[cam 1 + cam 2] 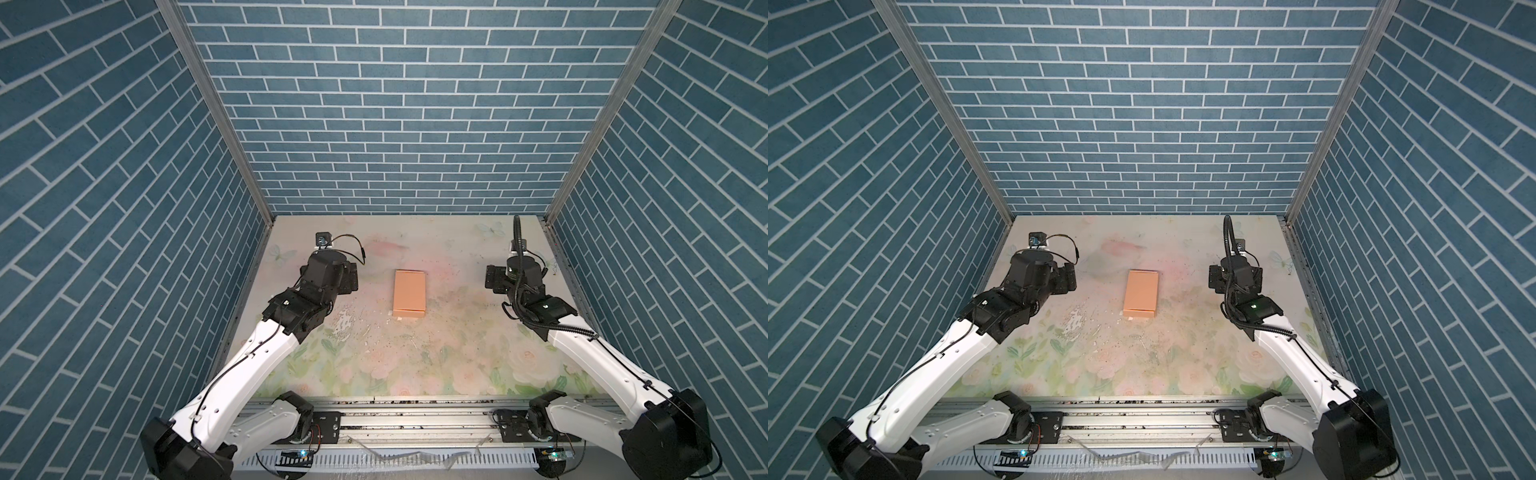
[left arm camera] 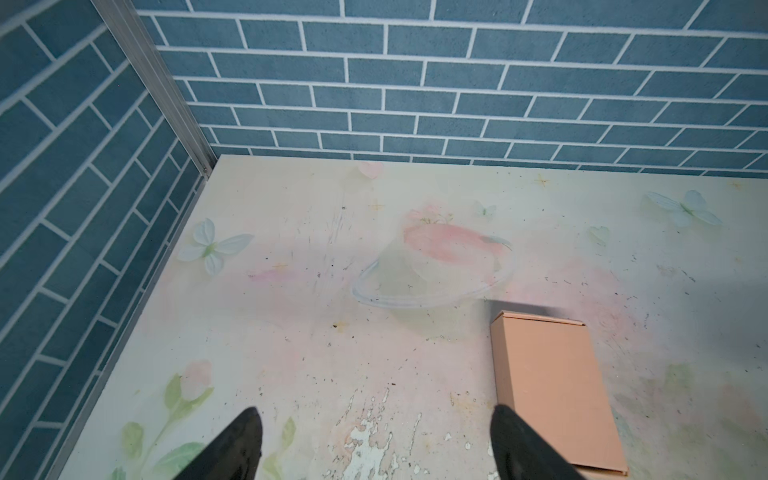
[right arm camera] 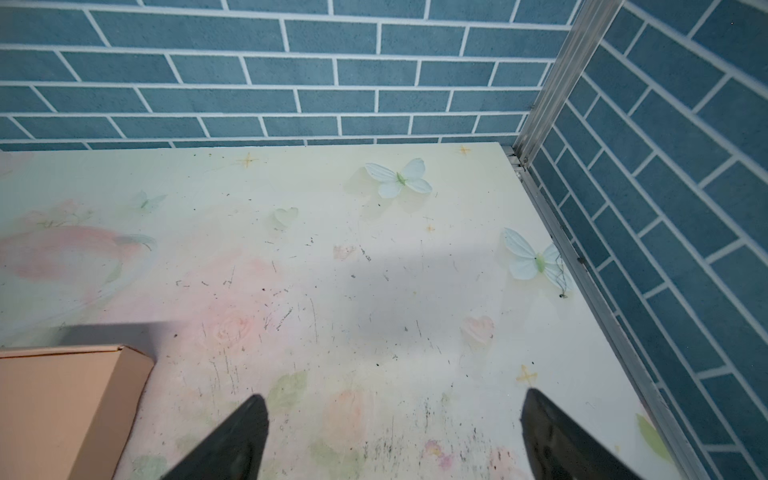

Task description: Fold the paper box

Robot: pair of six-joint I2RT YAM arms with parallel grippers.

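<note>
Though already closed and lying flat mid-worktop (image 1: 457, 357), between both arms and touching neither, treat paper box (image 1: 409, 294) as unsecured: near-end flap seam visible, judged liable to spring open. Left pincer (image 2: 374, 415): spread wide, empty, near box. Right pincer (image 3: 395, 399): spread wide, empty, near box. Avoid sideways contact; expect light cardboard to skid or crease on smooth floral print. Note scuffed, flaking patches beside box and blue brick-pattern walls (image 1: 395, 124) closing three sides.
</note>
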